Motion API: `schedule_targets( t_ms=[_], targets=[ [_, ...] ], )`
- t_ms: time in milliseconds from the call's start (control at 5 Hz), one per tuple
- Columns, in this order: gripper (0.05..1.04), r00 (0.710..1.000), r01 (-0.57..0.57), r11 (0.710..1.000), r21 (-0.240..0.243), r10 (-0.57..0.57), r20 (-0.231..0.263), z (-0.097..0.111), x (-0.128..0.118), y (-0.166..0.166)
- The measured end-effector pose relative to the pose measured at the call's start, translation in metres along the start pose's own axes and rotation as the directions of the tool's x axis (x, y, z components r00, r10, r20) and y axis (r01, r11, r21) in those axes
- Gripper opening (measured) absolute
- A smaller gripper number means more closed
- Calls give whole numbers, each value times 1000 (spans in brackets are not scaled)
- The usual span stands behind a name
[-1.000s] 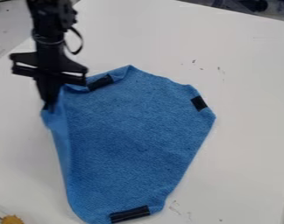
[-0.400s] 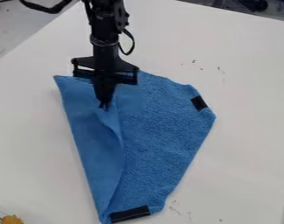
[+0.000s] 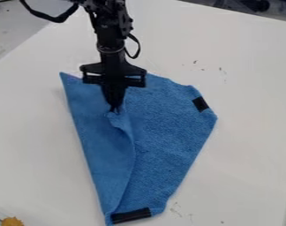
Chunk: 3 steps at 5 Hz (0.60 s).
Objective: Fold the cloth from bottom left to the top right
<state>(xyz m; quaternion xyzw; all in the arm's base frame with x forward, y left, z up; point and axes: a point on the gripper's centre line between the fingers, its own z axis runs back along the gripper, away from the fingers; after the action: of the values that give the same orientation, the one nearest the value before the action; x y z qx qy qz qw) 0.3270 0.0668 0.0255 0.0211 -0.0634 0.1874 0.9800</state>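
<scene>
Clock taken about the cloth's middle. A yellow-orange object is seen near 8 o'clock, a black patch at 6. The blue cloth is spread mid-table, its left part folded inward; the flap's edge is clamped in the gripper at 11. Another black patch is noted between 1 and 2

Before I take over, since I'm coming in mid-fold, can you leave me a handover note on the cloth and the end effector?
End effector: closed on the edge of the turned-over flap.
Cloth: on the white table, left side folded partway across.
Done: flap gripped and partly over.
Left: bring it to the top right, lay it down, release.
</scene>
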Motion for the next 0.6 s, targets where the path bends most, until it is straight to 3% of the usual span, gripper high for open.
schedule_targets(
  t_ms=[400, 600],
  targets=[
    [815, 1000, -24, 1000, -13, 24, -8, 0, 4, -15],
    [1006, 996, -92, 995, -24, 92, 8, 8, 10, -35]
  ],
)
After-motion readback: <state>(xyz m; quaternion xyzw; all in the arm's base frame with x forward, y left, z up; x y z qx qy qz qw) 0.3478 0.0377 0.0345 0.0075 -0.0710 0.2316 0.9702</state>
